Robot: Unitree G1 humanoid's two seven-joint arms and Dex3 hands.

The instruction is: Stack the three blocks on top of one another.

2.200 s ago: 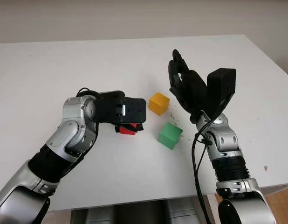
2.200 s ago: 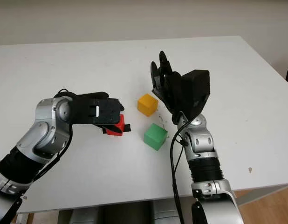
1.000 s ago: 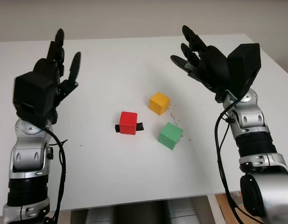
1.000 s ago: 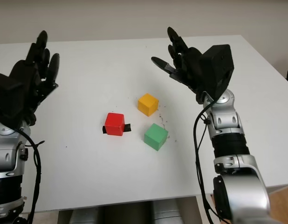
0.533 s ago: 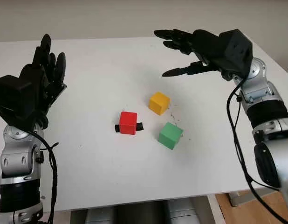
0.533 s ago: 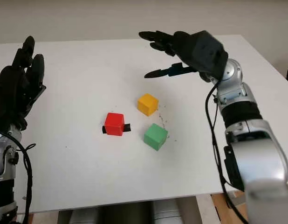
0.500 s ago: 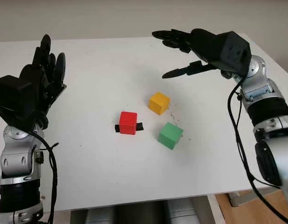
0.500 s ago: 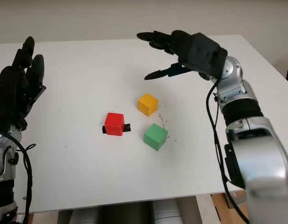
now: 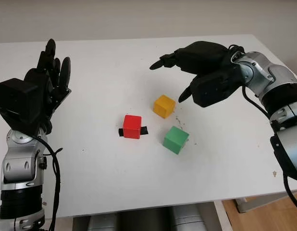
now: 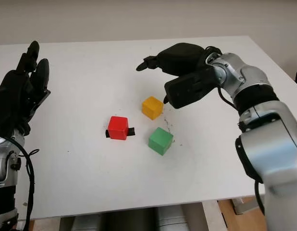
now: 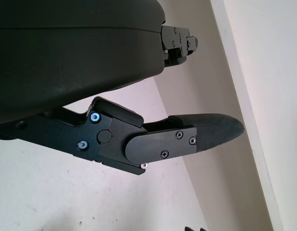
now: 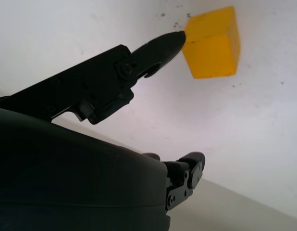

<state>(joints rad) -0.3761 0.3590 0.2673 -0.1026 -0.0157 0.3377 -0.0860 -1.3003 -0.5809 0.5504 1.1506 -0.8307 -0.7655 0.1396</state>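
Left eye view: right robot hand (image 9: 187, 72) lowered toward yellow block (image 9: 164, 106)

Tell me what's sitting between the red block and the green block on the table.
Just a bit of black tape sticking out from under the red block, then bare white table; the head views show open tabletop between the red block and the green block.

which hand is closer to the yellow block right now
Right. The right hand, open, hovers just beyond and to the right of the yellow block, one fingertip close to it. The left hand, open, is raised far off by the table's left side.
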